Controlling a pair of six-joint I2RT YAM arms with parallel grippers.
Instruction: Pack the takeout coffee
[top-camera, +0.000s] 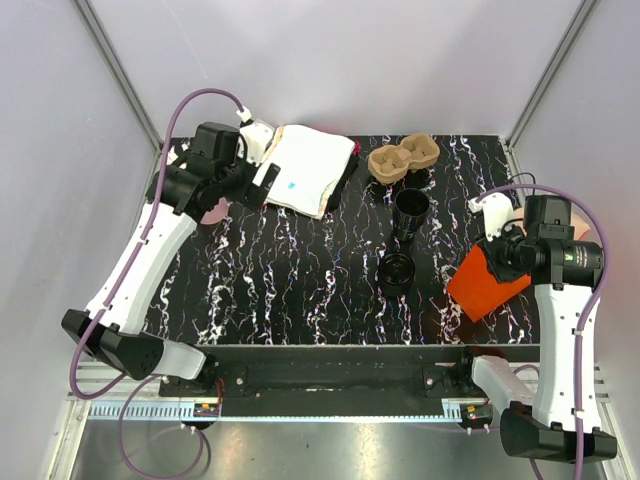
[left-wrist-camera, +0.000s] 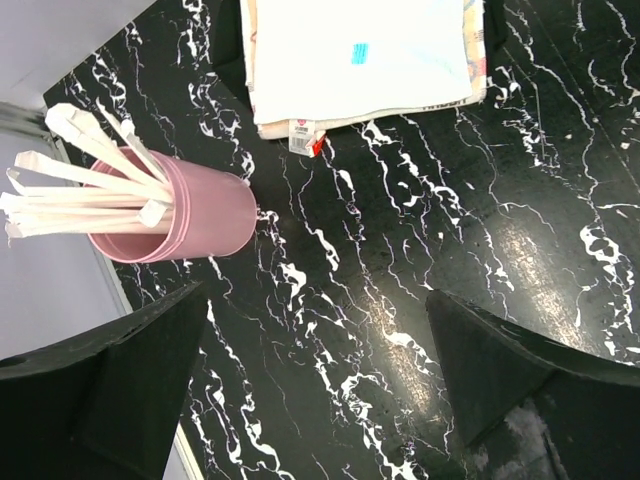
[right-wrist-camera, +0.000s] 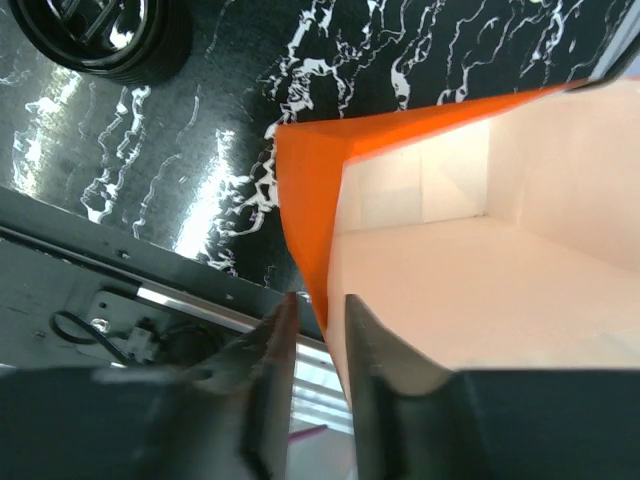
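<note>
Coffee cup (top-camera: 410, 213) is standing on the bench (top-camera: 300, 265), ungripped. Right gripper (right-wrist-camera: 318, 305) is pinching the orange bag (right-wrist-camera: 305, 190) wall. Left gripper (left-wrist-camera: 318, 295) is hanging wide open beside the pink cup (left-wrist-camera: 195, 215).

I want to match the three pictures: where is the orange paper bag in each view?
Top external: the orange paper bag is at the right, just below mid-height.
Left wrist: not in it.
Right wrist: the bag fills the right half.
Shared landmark: the black tabletop with white veins.
</note>
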